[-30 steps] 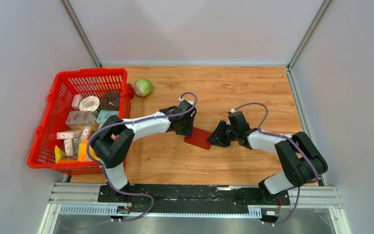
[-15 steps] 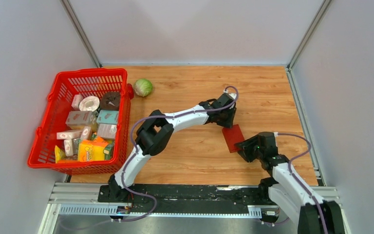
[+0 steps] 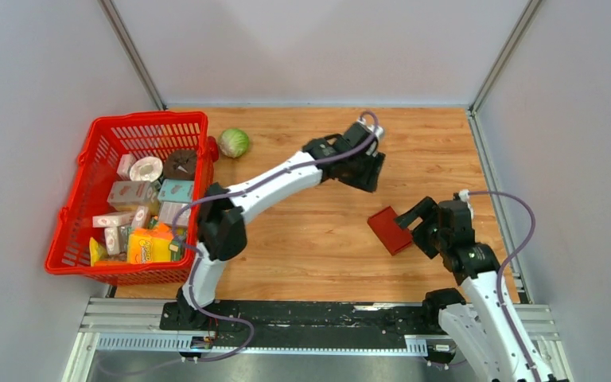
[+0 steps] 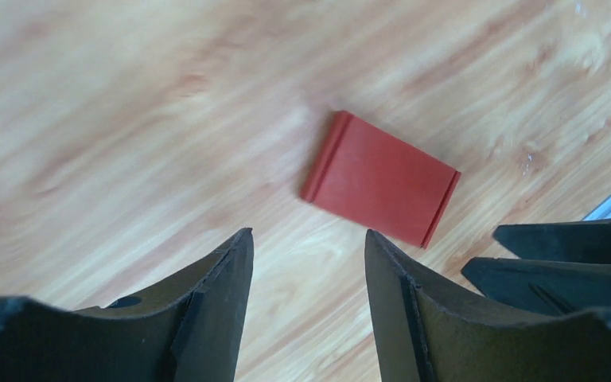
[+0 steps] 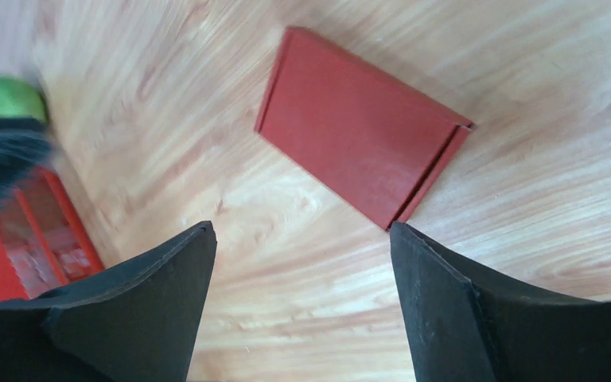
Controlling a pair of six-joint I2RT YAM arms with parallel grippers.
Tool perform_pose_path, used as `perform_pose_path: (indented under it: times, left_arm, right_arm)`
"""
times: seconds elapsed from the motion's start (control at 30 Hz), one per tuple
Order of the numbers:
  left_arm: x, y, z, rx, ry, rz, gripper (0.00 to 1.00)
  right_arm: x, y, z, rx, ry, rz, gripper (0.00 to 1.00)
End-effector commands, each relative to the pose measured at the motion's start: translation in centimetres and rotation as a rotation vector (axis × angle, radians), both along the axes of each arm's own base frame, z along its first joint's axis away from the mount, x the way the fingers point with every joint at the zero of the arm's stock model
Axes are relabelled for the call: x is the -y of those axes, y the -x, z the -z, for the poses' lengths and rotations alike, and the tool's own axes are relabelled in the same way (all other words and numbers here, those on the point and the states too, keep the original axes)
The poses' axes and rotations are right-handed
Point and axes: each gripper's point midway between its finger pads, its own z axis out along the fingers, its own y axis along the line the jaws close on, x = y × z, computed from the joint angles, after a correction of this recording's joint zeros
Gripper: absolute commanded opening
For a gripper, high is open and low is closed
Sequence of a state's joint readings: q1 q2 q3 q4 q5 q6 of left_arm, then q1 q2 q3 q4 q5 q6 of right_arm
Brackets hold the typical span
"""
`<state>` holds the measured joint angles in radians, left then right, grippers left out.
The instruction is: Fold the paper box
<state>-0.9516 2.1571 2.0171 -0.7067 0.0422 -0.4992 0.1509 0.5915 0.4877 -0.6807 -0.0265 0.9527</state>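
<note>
the box (image 3: 390,229), a flat dark red rectangle, lies on the wooden table (image 3: 310,255), right of centre and nearer the near edge than the far one. its long axis runs on a diagonal, the far end leaning left and the near end leaning right. the broad face is up. in the left wrist view a narrow folded ridge runs along each short end; in the right wrist view one short end shows a thin stepped strip.

the left gripper (image 3: 368,177) hangs above the table on the far side of the box and apart from it, its fingers spread moderately with only bare wood between them. the right gripper (image 3: 414,227) sits just beside the box on its right, its fingers spread wide and nothing held. the box lies beyond those fingertips rather than between them. one fingertip comes close to the box's near corner, and whether it touches cannot be told.

at far left stands a red mesh basket (image 3: 87,159) holding small cartons (image 3: 131,193) and other goods, well apart from the box. a green cabbage (image 3: 234,142) rests on the table just beside the basket's far right corner.
</note>
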Motion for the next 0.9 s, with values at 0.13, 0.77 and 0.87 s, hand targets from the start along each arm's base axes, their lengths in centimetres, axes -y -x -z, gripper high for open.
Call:
perform_pose_path:
  times: [0.13,0.77,0.87]
  left_arm:
    - [-14.2,0.9,-12.7,0.254,0.090,-0.176,0.62]
    - [-25.7,15.3,-14.9,0.304,0.443,-0.102,0.62]
    - [-25.9,15.9,-14.6,0.301,0.449,-0.084,0.62]
  right_arm:
    - [-2.5,-1.6,-4.9,-0.102,0.421,-0.471,0.86]
    - [-2.2,-3.7,4.0,-0.689,1.036,-0.994,0.70]
    - [-3.5,-3.4,5.1,-0.652,1.026,-1.066,0.67]
